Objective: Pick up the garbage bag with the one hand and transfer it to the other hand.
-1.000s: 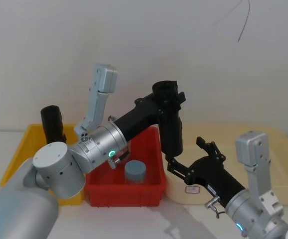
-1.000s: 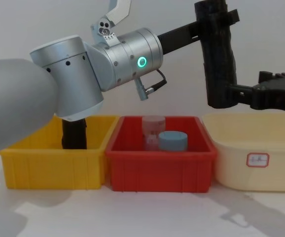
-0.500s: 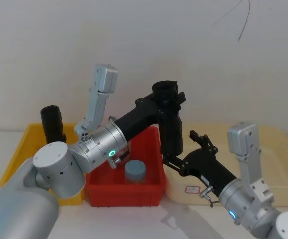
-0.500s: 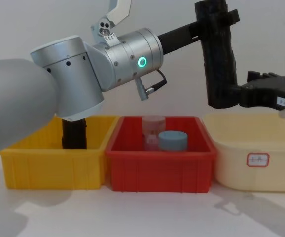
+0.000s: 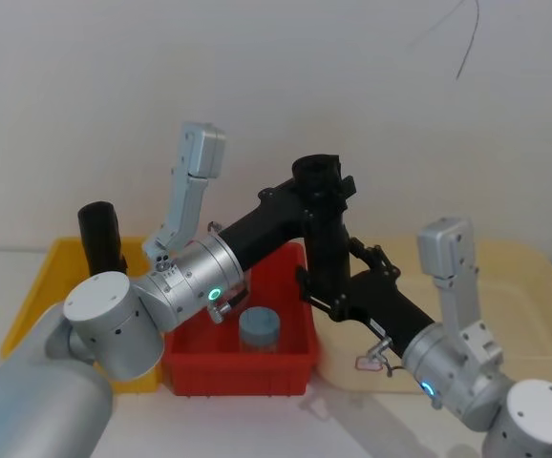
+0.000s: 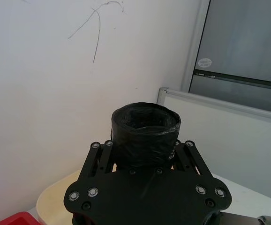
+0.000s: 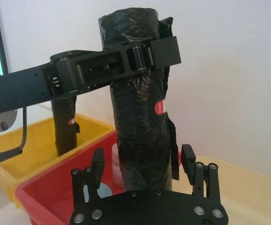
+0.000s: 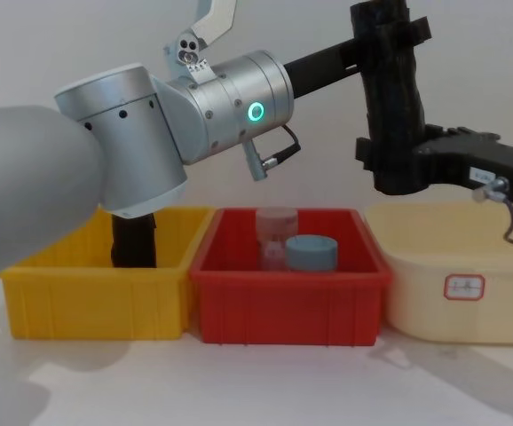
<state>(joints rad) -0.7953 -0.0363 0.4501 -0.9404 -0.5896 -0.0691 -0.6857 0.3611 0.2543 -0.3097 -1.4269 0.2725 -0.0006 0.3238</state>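
Change: the right gripper (image 7: 142,153) had advanced from the lower right toward the frame's centre, so its fingers flanked the lower part of the garbage bag (image 5: 326,239).
Bag: upright at the centre of the head view, long axis vertical, held aloft over the seam between red bin (image 5: 290,367) and cream tub (image 5: 534,277).
Left gripper (image 5: 322,186): clamped on the roll near its top.
Right fingers: apart, one on each side of the bag; contact could not be judged.
Room: free air below the bag, bin rims well beneath.

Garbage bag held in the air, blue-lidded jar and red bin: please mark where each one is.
garbage bag (image 8: 395,106): chest view, middle of the wrinkled roll.
blue-lidded jar (image 8: 311,251): chest view, on its lid.
red bin (image 8: 288,306): chest view, front wall.
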